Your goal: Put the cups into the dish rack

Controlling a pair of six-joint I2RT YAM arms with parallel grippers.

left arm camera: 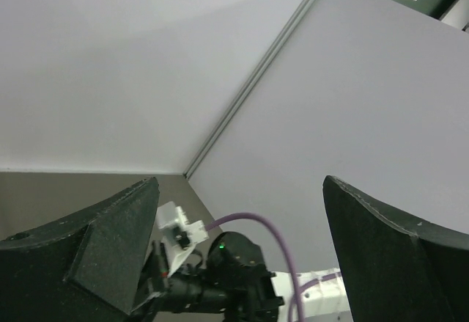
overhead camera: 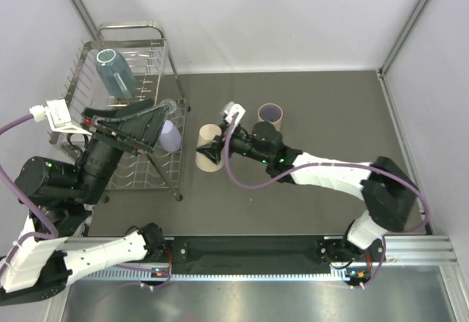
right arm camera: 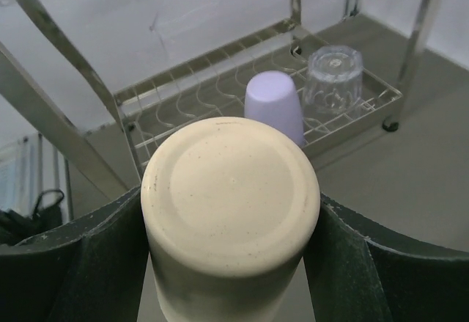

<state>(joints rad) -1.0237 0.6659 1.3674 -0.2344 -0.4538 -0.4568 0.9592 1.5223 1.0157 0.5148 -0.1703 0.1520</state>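
1. The beige tumbler (right arm camera: 231, 190) is base-up between the fingers of the right gripper (overhead camera: 210, 148), which press on both its sides; it is just right of the rack (overhead camera: 132, 172), outside it.
2. The tumbler is lifted off the table (overhead camera: 330, 102).
3. On the rack's lower shelf, a lavender tumbler (right arm camera: 272, 102) stands upside down, with a clear glass (right arm camera: 333, 76) just beside it, also inverted.
4. On the rack's upper tier, a teal cup (overhead camera: 115, 72) lies tilted, its base toward the back wall.
5. Another beige tumbler (overhead camera: 270, 113) stands mouth-up on the table, right of the held one and apart from the rack.
6. The left gripper (left arm camera: 240, 190) hangs above the lower shelf near the lavender tumbler, jaws spread wide with nothing between them.
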